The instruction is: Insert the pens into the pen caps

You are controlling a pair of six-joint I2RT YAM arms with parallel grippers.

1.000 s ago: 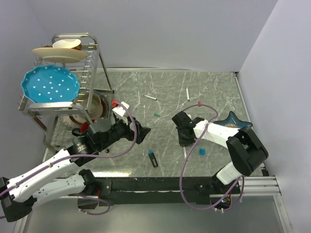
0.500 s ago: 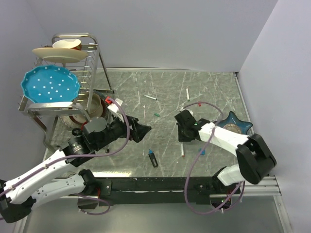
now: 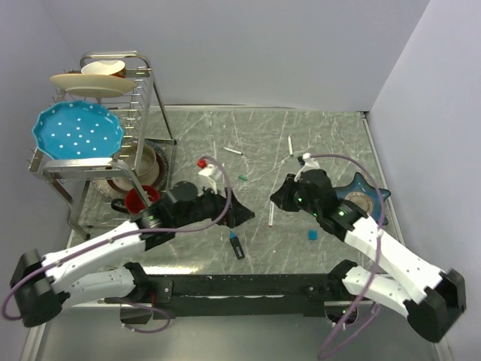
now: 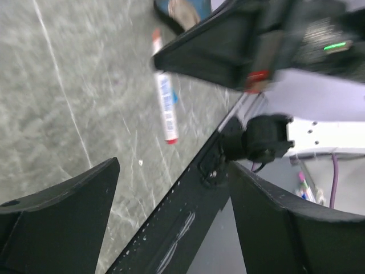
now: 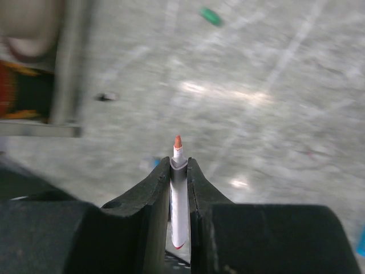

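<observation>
My right gripper (image 3: pixel 275 200) is shut on a thin white pen with a red tip (image 3: pixel 270 213), held above the table; the pen stands between the fingers in the right wrist view (image 5: pixel 178 191). My left gripper (image 3: pixel 242 213) is open and empty just left of it; in the left wrist view (image 4: pixel 171 217) the held pen (image 4: pixel 166 108) hangs ahead of it. A black pen with blue trim (image 3: pixel 236 245) lies below the left gripper. Two more white pens (image 3: pixel 234 151) (image 3: pixel 291 144) lie farther back. A green cap (image 3: pixel 243 178) (image 5: pixel 210 15) and a blue cap (image 3: pixel 313 235) lie on the table.
A wire dish rack (image 3: pixel 143 98) with a blue plate (image 3: pixel 77 132) and a cream plate stands at the back left, with a red cup (image 3: pixel 139 200) beside it. A dark blue star-shaped dish (image 3: pixel 362 192) sits at the right. The black rail (image 3: pixel 248 286) runs along the near edge.
My right gripper has lifted the red-tipped pen off the table and carried it slightly left. My left arm has swung right towards the middle, close to the right gripper.
</observation>
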